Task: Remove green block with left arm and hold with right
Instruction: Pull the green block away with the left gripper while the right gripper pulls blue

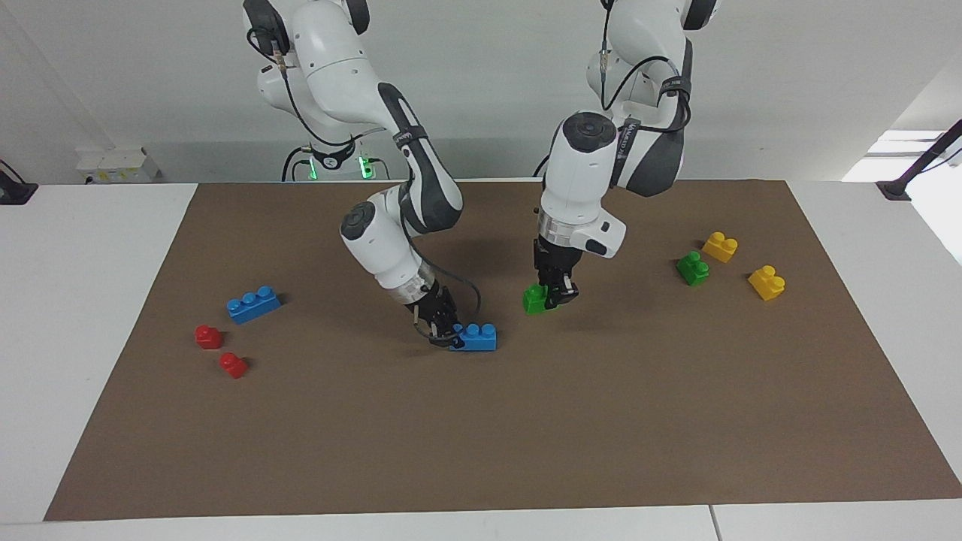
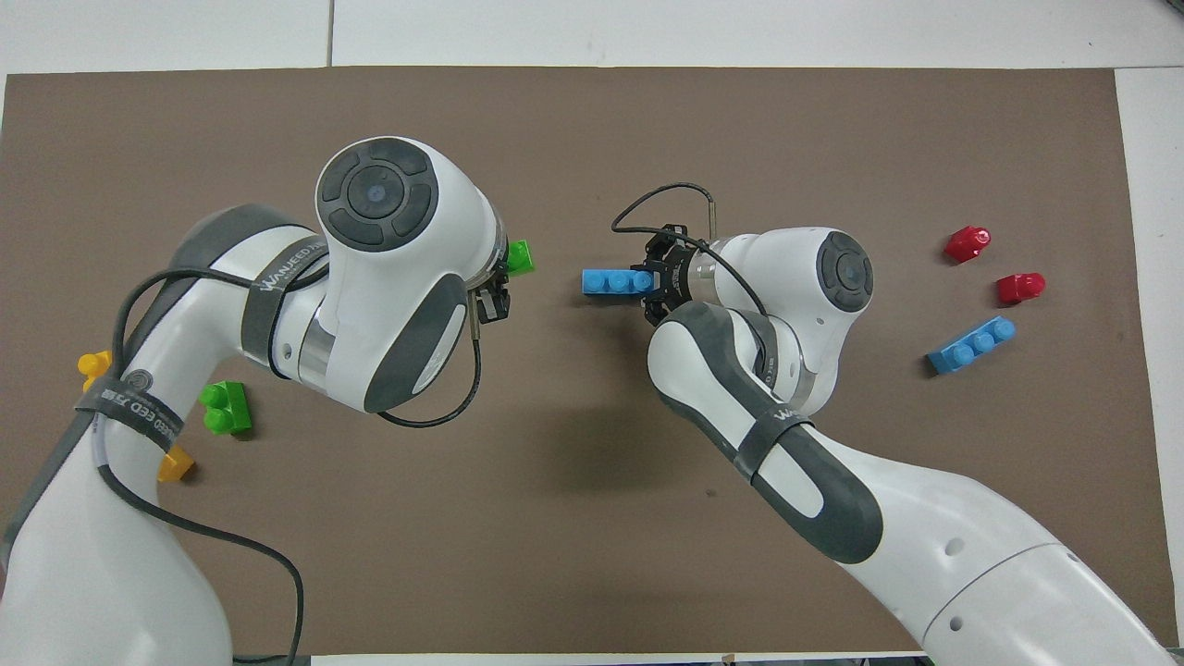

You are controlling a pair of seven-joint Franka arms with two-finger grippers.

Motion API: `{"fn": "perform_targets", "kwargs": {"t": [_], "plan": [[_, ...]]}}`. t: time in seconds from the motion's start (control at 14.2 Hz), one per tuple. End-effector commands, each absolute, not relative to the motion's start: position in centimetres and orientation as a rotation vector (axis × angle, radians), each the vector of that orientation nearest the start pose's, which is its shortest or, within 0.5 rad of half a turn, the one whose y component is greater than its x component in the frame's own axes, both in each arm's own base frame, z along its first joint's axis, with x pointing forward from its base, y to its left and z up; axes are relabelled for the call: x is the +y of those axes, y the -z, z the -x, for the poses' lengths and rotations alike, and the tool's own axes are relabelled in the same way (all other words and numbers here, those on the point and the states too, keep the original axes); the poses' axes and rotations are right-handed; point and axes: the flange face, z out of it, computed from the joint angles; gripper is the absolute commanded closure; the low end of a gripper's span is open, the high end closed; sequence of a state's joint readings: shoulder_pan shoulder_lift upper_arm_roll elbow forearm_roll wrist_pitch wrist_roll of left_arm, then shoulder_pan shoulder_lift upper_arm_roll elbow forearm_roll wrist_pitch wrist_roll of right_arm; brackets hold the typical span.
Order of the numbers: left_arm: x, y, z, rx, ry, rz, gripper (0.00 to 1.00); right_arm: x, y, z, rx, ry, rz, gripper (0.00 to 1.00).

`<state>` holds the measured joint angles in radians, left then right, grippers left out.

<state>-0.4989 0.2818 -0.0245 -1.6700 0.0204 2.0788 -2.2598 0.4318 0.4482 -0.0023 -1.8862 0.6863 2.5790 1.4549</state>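
Note:
A green block (image 1: pixel 535 299) is in my left gripper (image 1: pixel 554 295), which is shut on it raised over the middle of the brown mat (image 1: pixel 526 436). In the overhead view the block (image 2: pixel 520 256) sticks out past the left gripper (image 2: pixel 499 277). My right gripper (image 1: pixel 443 330) is shut on one end of a blue three-stud brick (image 1: pixel 477 337) at the mat's surface, which also shows in the overhead view (image 2: pixel 610 280) beside the right gripper (image 2: pixel 655 280). The green block and the blue brick are apart. A second green brick (image 1: pixel 693 268) lies toward the left arm's end.
Two yellow bricks (image 1: pixel 720 246) (image 1: pixel 766 282) lie beside the second green brick (image 2: pixel 225 407). Toward the right arm's end lie another blue three-stud brick (image 1: pixel 253 304) and two red bricks (image 1: pixel 208 336) (image 1: pixel 234 365).

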Motion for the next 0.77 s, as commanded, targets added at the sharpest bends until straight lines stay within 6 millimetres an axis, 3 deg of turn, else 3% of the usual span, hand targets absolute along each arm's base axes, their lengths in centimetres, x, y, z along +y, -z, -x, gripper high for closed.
{"fn": "perform_targets", "kwargs": {"t": [0.0, 0.28, 0.7], "plan": [[-30.0, -44.5, -56.7, 2.258, -0.052, -2.053, 1.00, 21.7, -32.3, -61.9, 1.846, -0.345, 1.989, 1.00], [-25.6, -42.2, -56.4, 2.134, -0.049, -2.236, 1.00, 10.9, -33.5, -63.6, 1.751, -0.294, 2.165, 1.00], [-18.7, -39.0, -56.2, 1.960, -0.075, -2.381, 1.00, -0.2, -32.0, -63.3, 1.735, -0.314, 2.189, 1.00]]}}
